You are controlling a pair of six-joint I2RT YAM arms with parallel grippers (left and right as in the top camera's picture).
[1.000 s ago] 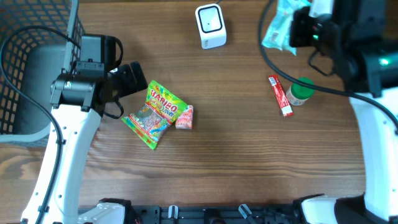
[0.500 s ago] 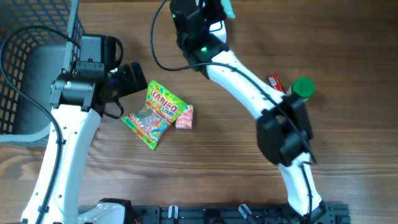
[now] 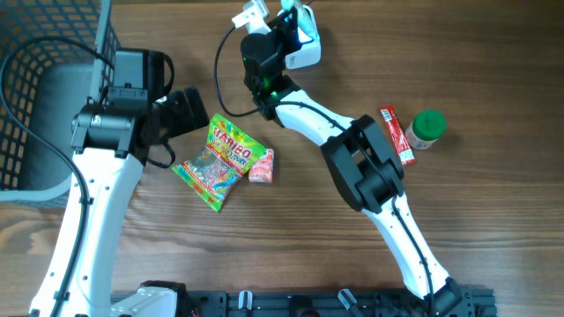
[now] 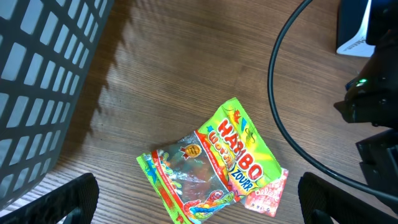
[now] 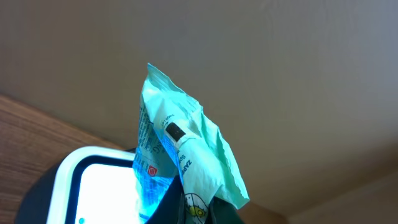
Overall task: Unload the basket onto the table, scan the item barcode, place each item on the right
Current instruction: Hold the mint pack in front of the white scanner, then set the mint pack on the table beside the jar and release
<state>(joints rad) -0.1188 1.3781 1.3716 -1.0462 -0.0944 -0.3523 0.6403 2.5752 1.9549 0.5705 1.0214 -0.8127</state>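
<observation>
A mint-green snack packet hangs in my right gripper, which is shut on its lower edge. The packet is held up right next to the white barcode scanner, and the scanner's lit window casts blue on the packet's printed side. From overhead the right gripper sits at the scanner at the table's far edge, and the packet is mostly hidden there. My left gripper stands open above a Haribo bag, holding nothing.
A small pink packet lies against the Haribo bag. A red stick pack and a green-capped bottle lie at the right. A grey plastic basket stands at the left. A black cable crosses the wood.
My right arm has swung from the far right corner across to the scanner, carrying the mint-green packet. The left arm and the items on the table have not moved.
</observation>
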